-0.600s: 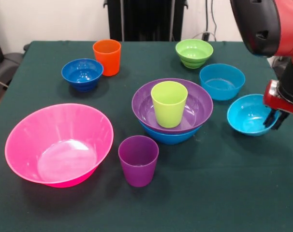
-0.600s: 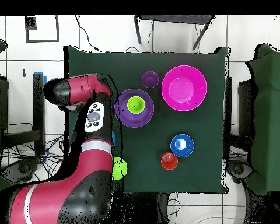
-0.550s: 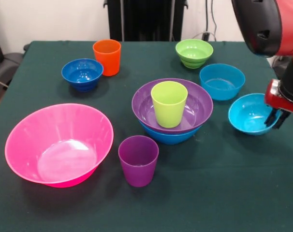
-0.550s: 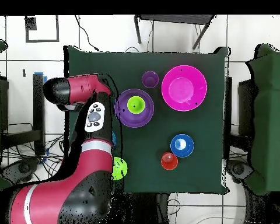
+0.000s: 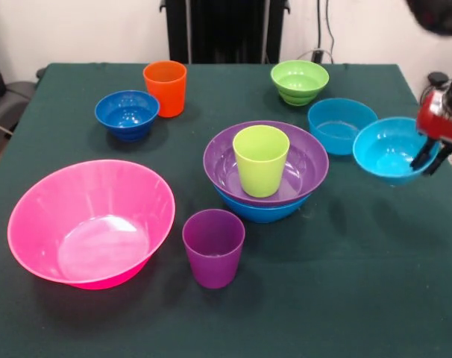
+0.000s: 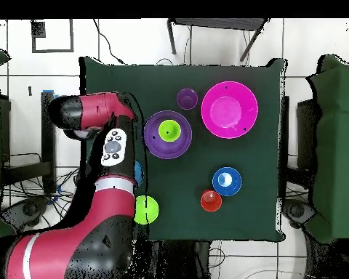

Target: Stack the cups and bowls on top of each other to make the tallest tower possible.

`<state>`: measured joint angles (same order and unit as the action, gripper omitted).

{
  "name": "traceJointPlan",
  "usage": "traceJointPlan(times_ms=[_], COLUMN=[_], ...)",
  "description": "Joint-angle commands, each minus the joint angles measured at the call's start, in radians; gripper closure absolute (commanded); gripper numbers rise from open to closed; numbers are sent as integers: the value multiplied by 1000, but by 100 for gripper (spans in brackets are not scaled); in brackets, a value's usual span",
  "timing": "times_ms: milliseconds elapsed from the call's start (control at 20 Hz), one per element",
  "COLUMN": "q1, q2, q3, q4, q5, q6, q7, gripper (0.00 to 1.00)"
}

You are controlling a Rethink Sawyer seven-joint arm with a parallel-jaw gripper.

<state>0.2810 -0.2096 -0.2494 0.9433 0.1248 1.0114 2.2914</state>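
— Hand status?
— Closed on the right rim of a turquoise bowl, which is tilted and lifted off the desk.
— Where is that relative to the tower?
— Right of the tower, just beside a second turquoise bowl that sits on the desk. The tower itself is a lime cup standing upright in a purple bowl, nested in a blue bowl.
— And the rest?
— Purple cup just in front of the tower, pink bowl to its front left. Behind it on the left stand the dark blue bowl and orange cup, nearly touching. Lime bowl is behind the tower, to the right.
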Motion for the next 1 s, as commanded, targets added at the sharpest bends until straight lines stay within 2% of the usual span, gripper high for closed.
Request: traceJointPlan(times_ms=[50,500,900,1000], q1=[-14,-45,-85,-94], q2=[-110,-180,-174,-178], q3=[-43,-63,-103,-103], q4=[-17,-41,8,9], q5=[-59,-61,-156,-172], q6=[151,230,70,69], q7=[59,-22,-127,-146], gripper=[100,100,100,100])
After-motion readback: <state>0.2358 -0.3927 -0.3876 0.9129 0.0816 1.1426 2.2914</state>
